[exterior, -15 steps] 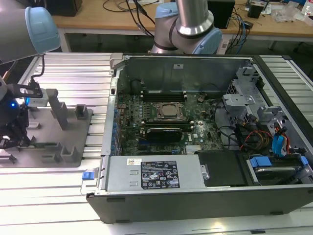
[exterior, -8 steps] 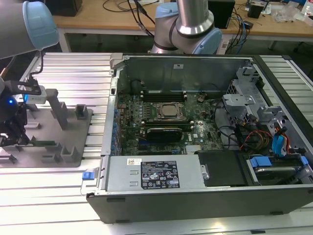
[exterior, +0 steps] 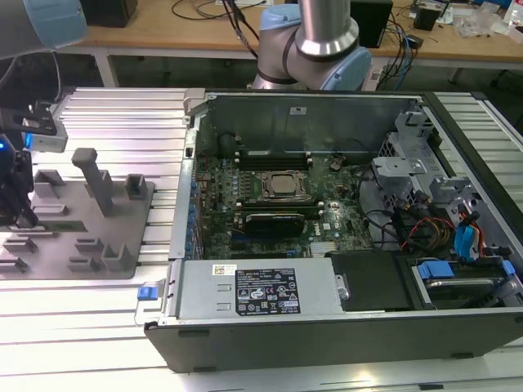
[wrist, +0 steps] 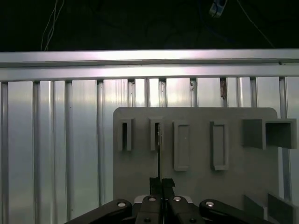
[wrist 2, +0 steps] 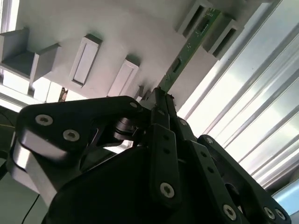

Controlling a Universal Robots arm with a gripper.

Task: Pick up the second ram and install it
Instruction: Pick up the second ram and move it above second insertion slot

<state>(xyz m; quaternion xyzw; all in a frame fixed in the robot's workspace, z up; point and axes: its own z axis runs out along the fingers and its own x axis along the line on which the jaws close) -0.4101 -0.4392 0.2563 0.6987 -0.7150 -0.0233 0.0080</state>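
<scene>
The second ram [wrist 2: 189, 44] is a thin green stick. It is held on edge above the grey fixture plate [wrist 2: 107, 23]. In the first wrist view the ram [wrist: 159, 147] appears edge-on as a thin line. My gripper [wrist 2: 159, 95] is shut on its middle, black fingers pressed together around it. From the first wrist view the gripper [wrist: 161, 182] hangs over the plate [wrist: 201, 186]. In the exterior view the gripper [exterior: 23, 214] is at the far left, low over the fixture plate [exterior: 82, 237].
An open computer case [exterior: 327, 318] fills the middle and the exterior view's right. Its motherboard carries the CPU socket [exterior: 282, 186] with long black slots [exterior: 270, 155] beside it. Grey fixture blocks [exterior: 96, 180] rise from the plate. Ribbed aluminium table [exterior: 122, 114] surrounds everything.
</scene>
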